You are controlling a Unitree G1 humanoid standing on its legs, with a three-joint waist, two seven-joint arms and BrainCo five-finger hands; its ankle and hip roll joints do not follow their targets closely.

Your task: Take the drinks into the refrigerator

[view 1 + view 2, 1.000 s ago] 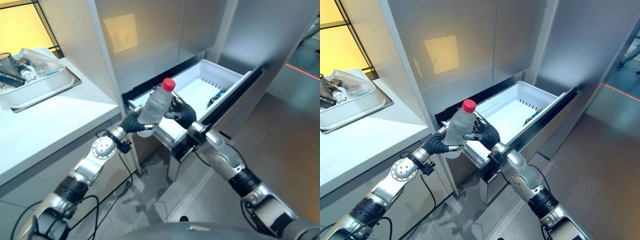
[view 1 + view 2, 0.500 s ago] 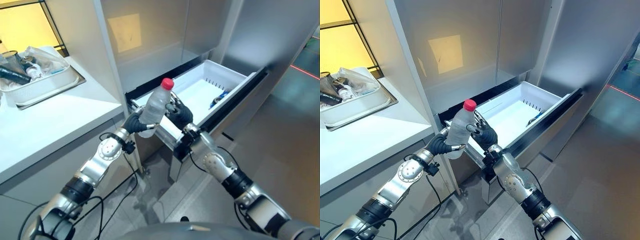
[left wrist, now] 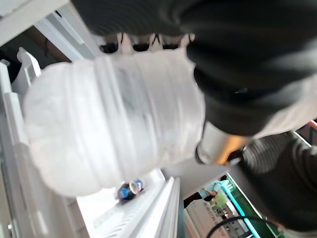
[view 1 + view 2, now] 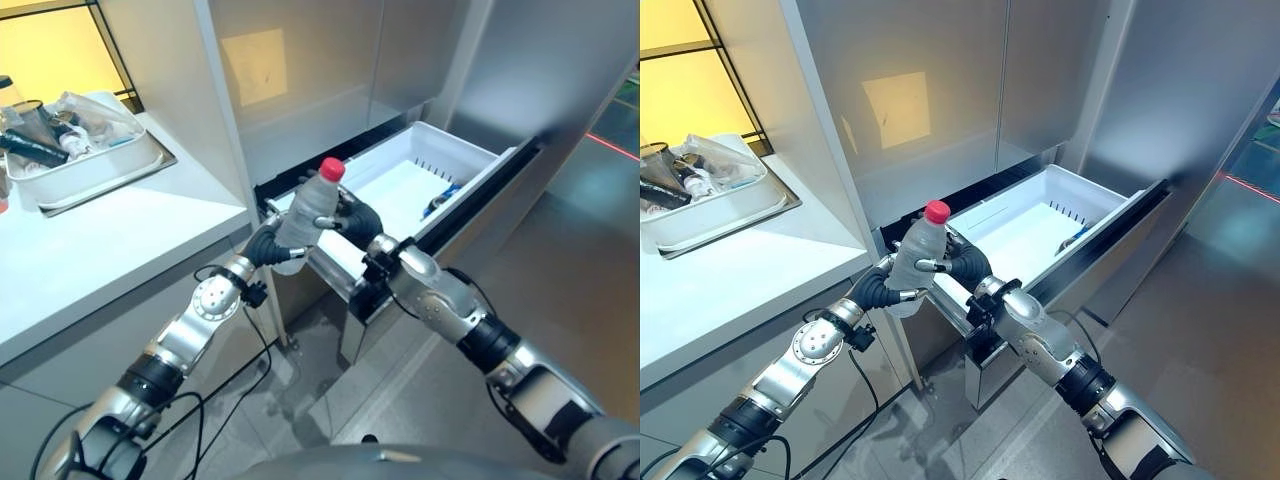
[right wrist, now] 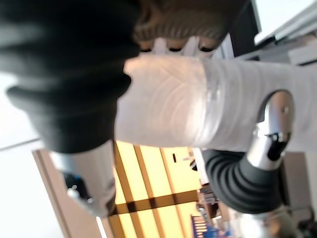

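Note:
A clear plastic bottle [image 4: 309, 209] with a red cap stands upright in the air, just in front of the open white refrigerator drawer [image 4: 458, 157]. My left hand [image 4: 264, 245] is curled round its lower part from the left. From the right, my right hand [image 4: 355, 217] holds its spread fingers round the bottle's middle. Both wrist views show the ribbed bottle [image 3: 109, 129] [image 5: 198, 111] pressed against each palm. A small blue item [image 4: 440, 204] lies inside the drawer near its right wall.
A white counter [image 4: 110, 240] runs along the left, carrying a white tray [image 4: 85, 165] with several small items. Steel refrigerator doors [image 4: 940, 90] rise behind the drawer. The drawer front [image 4: 480, 190] juts out over grey floor at the right.
My right hand has turned and shifted a little at the bottle. The bottle and left hand stay nearly where they were. The camera has shifted a little.

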